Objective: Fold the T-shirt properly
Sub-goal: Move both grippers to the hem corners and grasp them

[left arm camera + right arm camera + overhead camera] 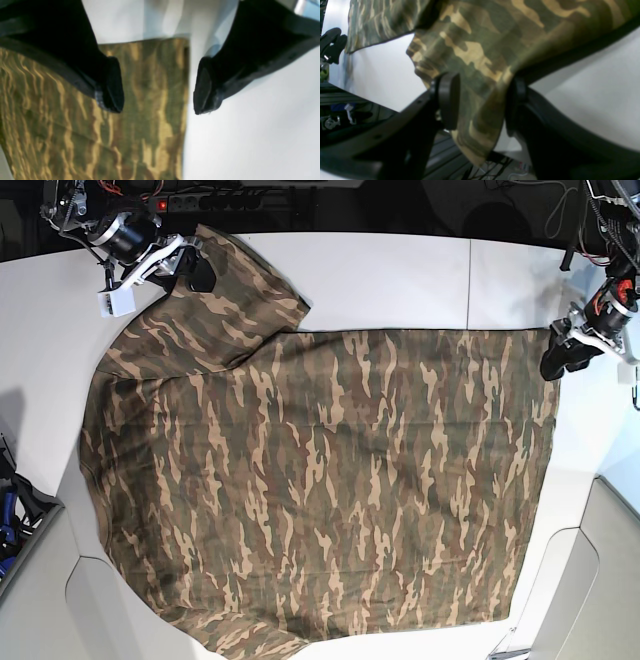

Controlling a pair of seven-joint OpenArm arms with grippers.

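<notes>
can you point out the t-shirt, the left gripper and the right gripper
T-shirt (320, 490): base view, middle of the spread camouflage cloth.
Left gripper (158, 86): left wrist view, open gap between fingertips, over the shirt's edge.
Right gripper (481, 103): right wrist view, between fingertips, cloth between them.

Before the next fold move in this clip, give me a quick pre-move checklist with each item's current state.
1. Right gripper has cloth: ok. The camouflage-print cloth T-shirt hangs between its pads, at the sleeve.
2. That grip is fully clamped: cannot tell; a gap shows beside one pad.
3. Left gripper has cloth: not ok. It is open above the shirt's corner, one fingertip over the cloth, the other over the white table.
4. Shirt lies flat: ok over most of the body in the base view.
5. Both grippers at matching corners: ok, both along the far edge.
6. Collar side: cannot tell.
</notes>
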